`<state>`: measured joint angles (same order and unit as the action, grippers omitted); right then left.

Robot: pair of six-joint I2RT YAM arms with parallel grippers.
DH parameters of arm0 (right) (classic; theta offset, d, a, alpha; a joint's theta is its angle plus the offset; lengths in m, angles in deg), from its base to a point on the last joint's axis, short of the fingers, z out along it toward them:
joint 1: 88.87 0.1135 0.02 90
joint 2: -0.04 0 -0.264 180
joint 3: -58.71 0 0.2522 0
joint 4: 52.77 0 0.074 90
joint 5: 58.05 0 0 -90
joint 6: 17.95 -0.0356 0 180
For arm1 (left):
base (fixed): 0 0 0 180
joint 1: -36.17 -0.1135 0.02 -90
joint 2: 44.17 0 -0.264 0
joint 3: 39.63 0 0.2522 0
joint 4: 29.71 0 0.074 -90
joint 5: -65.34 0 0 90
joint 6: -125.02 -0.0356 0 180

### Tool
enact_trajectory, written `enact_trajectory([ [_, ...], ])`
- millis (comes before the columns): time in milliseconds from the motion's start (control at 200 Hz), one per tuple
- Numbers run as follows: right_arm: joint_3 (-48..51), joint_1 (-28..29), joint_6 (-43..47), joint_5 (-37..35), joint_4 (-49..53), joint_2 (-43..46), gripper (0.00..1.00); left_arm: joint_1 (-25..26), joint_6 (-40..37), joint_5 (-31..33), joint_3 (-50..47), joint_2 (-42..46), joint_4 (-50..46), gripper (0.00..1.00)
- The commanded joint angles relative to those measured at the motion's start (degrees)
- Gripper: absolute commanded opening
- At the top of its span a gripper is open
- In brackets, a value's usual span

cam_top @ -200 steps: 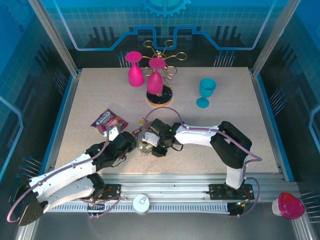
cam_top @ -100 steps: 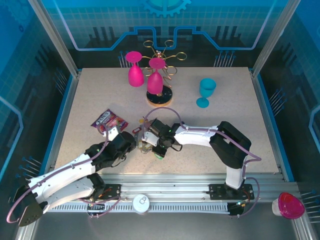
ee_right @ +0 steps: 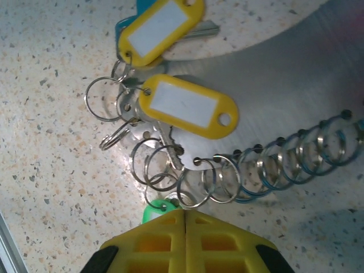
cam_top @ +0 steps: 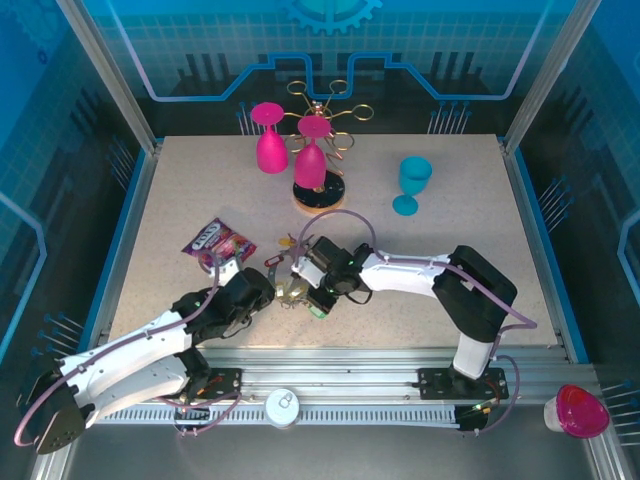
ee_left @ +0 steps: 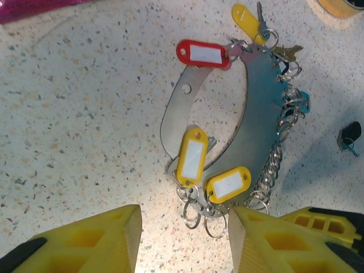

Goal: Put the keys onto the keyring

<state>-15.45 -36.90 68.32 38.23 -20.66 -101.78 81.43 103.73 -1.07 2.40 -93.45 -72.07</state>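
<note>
Top view: the keyring [cam_top: 288, 292] lies flat on the desk [cam_top: 450, 200] between the two arms, with the left pincer [cam_top: 266, 290] close against one side and the right pincer [cam_top: 304, 284] close against the other. Left wrist view: the keyring is a flat grey loop, its outer edge lined with small split rings [ee_left: 278, 149]. A red tag [ee_left: 202, 54] and yellow tags [ee_left: 191, 156] already hang on it; most rings are bare. A black key [ee_left: 348, 137] lies loose on the desk, near the ringed edge but apart from it. The left fingers [ee_left: 85, 242] stand apart with nothing between them, and the keyring's tagged end sits just ahead of the gap. Right wrist view: the right fingers are pressed together. A green tag [ee_right: 159, 209] peeks out at their tip, just beside the rings; I cannot tell if it is nipped. Judgement: partly done, with the black key and probably the green-tagged one left.
</note>
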Motion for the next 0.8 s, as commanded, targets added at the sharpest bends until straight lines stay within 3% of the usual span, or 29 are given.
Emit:
enact_trajectory([
  [0,0.67,-1.42,-3.40,2.34,-0.83,2.39,0.00,-0.35,0.93,-2.90,-1.15,-0.01,1.40,0.45],
  [310,0.34,-2.82,-8.67,5.41,-0.56,3.00,0.00,-0.14,4.05,-7.15,-2.33,-5.51,7.50,0.46],
  [505,0.61,-2.92,-17.65,6.36,-2.16,1.18,0.18,-0.10,4.67,-6.14,-2.34,-5.50,7.64,0.46],
  [796,1.49,-2.32,-28.31,6.49,-4.32,0.36,0.20,-0.08,5.00,-5.21,-2.29,-4.85,6.96,0.46],
])
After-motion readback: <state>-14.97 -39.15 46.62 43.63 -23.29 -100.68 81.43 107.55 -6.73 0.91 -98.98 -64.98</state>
